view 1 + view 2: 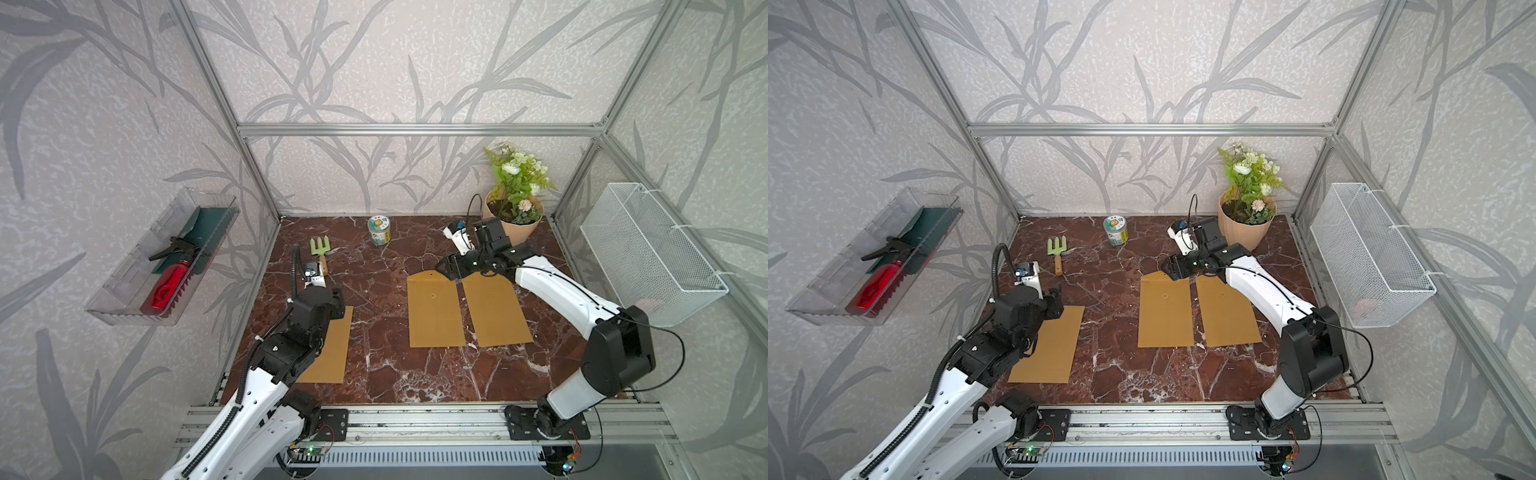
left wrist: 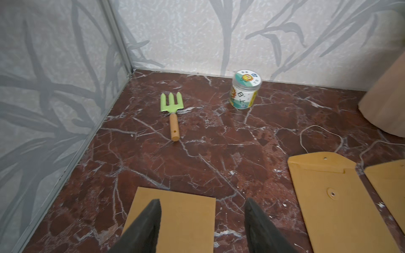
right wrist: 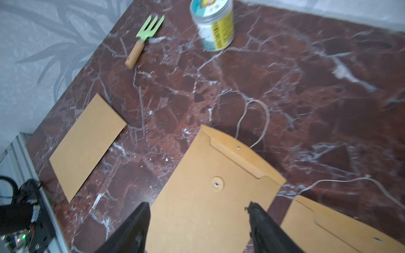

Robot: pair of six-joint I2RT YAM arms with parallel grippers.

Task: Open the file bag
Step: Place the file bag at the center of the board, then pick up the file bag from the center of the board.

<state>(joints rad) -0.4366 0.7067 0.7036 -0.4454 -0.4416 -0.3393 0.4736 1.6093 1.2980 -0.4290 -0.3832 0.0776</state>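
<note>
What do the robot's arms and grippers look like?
Both arms are white shells with black joints. The left arm carries a black ribbed hose; the right arm has thin black cables. The left gripper and right gripper have dark, tapered fingers.

The tabletop (image 1: 374, 365) under me is glossy red-brown marble with white veins. The file bag (image 1: 434, 309) is smooth, matt brown paper. The fork (image 2: 171, 103) has green painted metal tines and a bare wooden handle. The jar (image 2: 244, 92) looks like clear plastic. On my left claw (image 2: 202, 200) the fingers (image 2: 149, 223) are matt black.
</note>
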